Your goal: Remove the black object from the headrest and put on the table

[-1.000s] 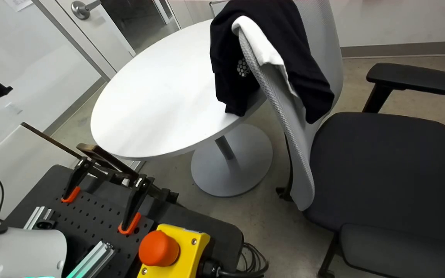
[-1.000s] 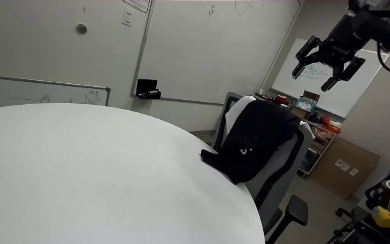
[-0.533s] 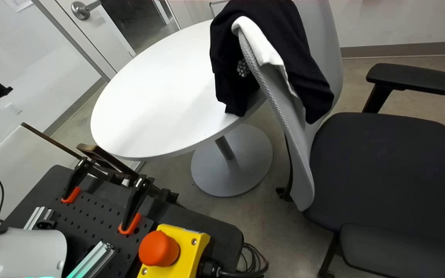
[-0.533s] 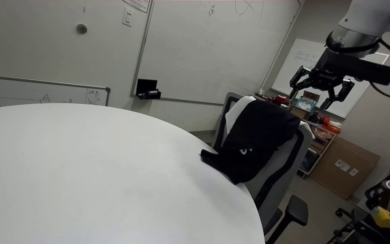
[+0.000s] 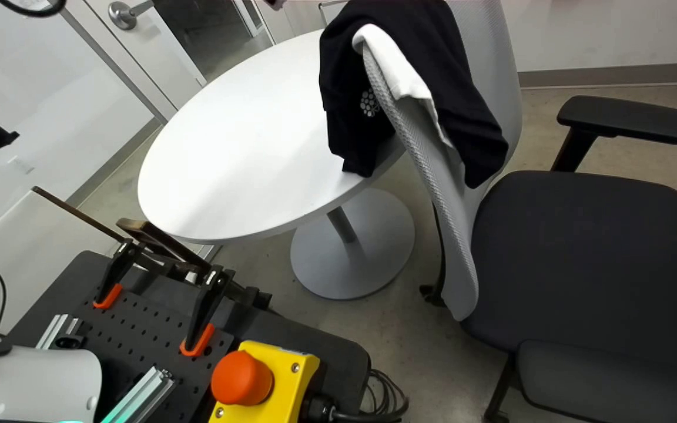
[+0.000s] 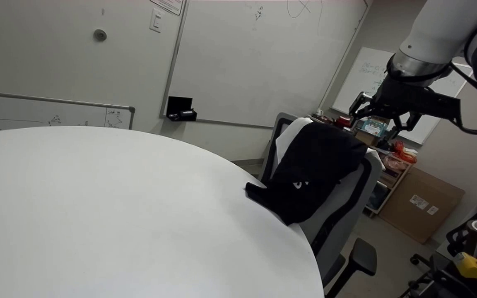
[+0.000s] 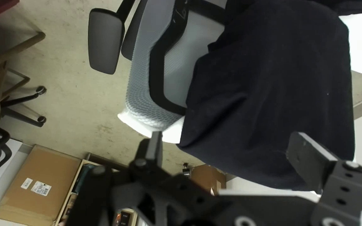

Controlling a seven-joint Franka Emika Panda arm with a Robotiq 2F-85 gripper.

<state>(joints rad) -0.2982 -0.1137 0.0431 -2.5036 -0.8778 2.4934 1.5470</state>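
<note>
A black cloth garment [image 5: 432,53] with a small white print hangs over the top of a grey mesh chair back [image 5: 438,194]. A white layer [image 5: 394,64] shows under its edge. In an exterior view the black cloth [image 6: 317,153] droops on the near side with its lower end touching the rim of the round white table [image 6: 118,207]. My gripper [image 6: 370,132] is beyond and above the chair top, open and empty. In the wrist view the spread fingers [image 7: 226,141] frame the upper part of the black cloth [image 7: 272,88], apparently without holding it.
The chair has black armrests [image 5: 626,120] and a black seat [image 5: 585,252]. A yellow box with a red button [image 5: 274,376] sits on the robot's stand. A shelf with several items and a cardboard box [image 6: 420,203] stand behind the chair. A whiteboard [image 6: 255,62] covers the wall.
My gripper has come down and a little left in an exterior view, closer to the chair top, and the wrist has turned. The cloth, chair and table have not moved.
</note>
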